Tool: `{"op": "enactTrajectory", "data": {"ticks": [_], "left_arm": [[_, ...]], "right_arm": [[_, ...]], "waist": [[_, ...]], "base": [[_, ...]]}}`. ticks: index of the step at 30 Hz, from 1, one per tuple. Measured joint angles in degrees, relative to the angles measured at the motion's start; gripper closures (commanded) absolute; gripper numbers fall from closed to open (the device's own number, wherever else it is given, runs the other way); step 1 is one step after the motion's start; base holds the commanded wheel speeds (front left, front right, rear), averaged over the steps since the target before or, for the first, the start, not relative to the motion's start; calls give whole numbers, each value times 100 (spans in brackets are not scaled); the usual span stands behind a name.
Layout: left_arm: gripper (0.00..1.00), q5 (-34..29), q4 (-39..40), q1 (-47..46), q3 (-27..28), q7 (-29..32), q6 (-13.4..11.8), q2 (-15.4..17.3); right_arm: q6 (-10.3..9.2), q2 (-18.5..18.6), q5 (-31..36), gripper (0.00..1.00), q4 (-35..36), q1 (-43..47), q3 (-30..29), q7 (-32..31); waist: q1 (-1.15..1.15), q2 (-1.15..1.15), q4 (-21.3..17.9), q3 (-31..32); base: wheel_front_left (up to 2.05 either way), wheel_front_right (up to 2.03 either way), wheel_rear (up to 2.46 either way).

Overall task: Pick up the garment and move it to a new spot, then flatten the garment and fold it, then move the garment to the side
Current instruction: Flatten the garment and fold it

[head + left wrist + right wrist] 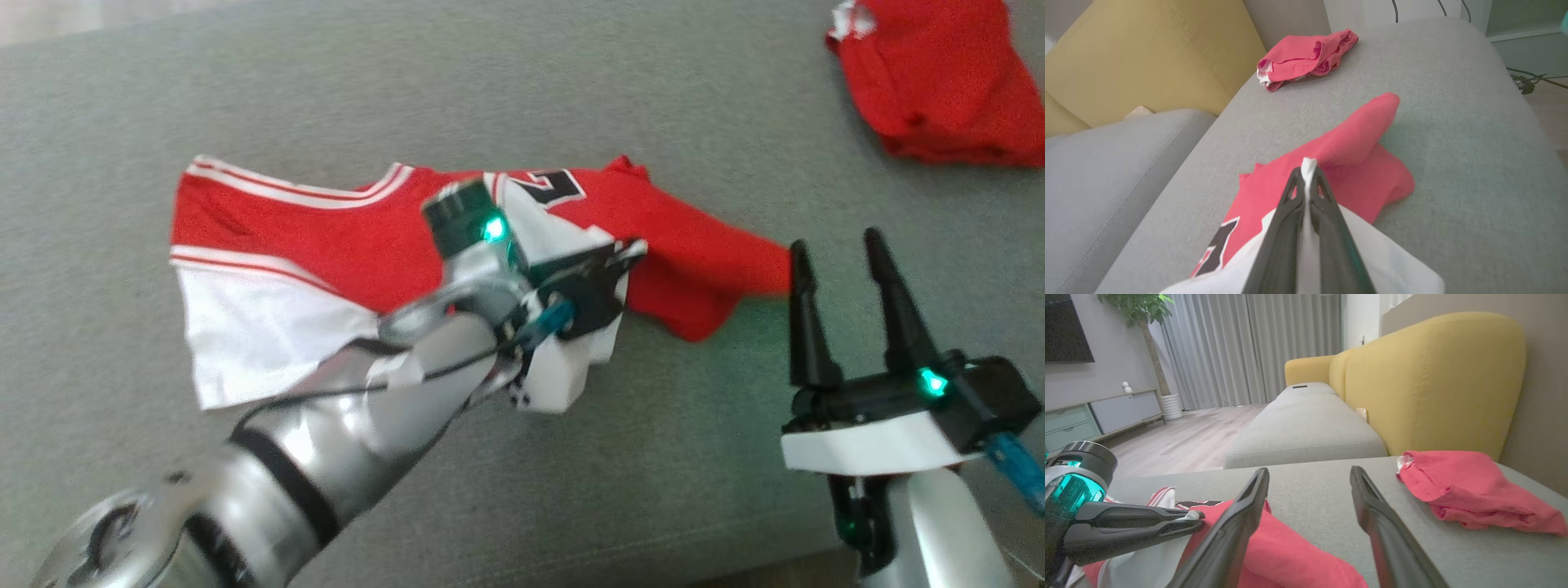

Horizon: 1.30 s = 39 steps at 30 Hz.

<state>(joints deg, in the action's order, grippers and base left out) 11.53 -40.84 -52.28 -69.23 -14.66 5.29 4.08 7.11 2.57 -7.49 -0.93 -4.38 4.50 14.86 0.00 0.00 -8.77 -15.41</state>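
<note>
- Left gripper pinched tight on a white fold of the jersey.
- Right gripper spread wide, empty; the jersey's red end is just left of its fingers.
- Red bundle well beyond it.

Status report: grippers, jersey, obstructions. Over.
Left gripper: jaws shut on jersey. Right gripper: jaws open, empty. Jersey rumpled on cushion. Other red garment well clear.

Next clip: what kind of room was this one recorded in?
Most likely a home living room: a sofa with a yellow back, floor-length curtains, and a potted plant beside a low cabinet.
</note>
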Motion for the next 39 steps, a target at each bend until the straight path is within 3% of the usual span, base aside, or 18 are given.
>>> {"op": "enactTrajectory", "data": {"ticks": [2, 7, 8, 9, 10, 11, 16, 25, 39], "left_arm": [[100, 26, 121, 124, 8, -4, -35, 83], [100, 142, 594, 744, 172, -4, -261, 645], [74, 147, 709, 837, 186, -4, -270, 722], [59, 197, 847, 928, 199, -4, -266, 766], [11, 236, 978, 1023, 220, -4, -269, 781], [0, 235, 1090, 1110, 227, -4, -257, 782], [0, 372, 1229, 1459, 270, -2, -319, 853], [0, 477, 2076, 1946, 590, 403, -1328, 1241], [0, 112, 2774, 2048, 489, 1050, -1871, 1551]], "right_arm": [[0, 0, 0, 0, -65, 6, 25, 0], [0, 53, -2, 0, -487, 36, 120, 0], [0, 68, -3, 0, -521, 35, 135, 0], [0, 83, -8, 0, -544, 33, 145, 0], [0, 96, -8, 0, -559, 31, 157, 0], [0, 100, -8, 0, -563, 30, 156, 0], [0, 123, -8, 0, -602, 26, 161, 0], [0, 125, -8, 0, -602, 34, 99, 0], [0, 121, -9, 0, -601, 69, 87, 0]], "waist": [[0, 0, 64, 23], [0, 0, 378, 84], [0, 0, 431, 84], [0, 0, 477, 78], [0, 0, 516, 66], [0, 0, 542, 46], [0, 0, 589, 0], [0, 0, 464, 89], [0, 0, 311, 143]], "base": [[0, 0, 0], [0, 0, 0], [0, 0, 0], [0, 0, 0], [0, 0, 0], [0, 0, 0], [0, 0, 0], [0, 0, 0], [0, 0, 0]]}}
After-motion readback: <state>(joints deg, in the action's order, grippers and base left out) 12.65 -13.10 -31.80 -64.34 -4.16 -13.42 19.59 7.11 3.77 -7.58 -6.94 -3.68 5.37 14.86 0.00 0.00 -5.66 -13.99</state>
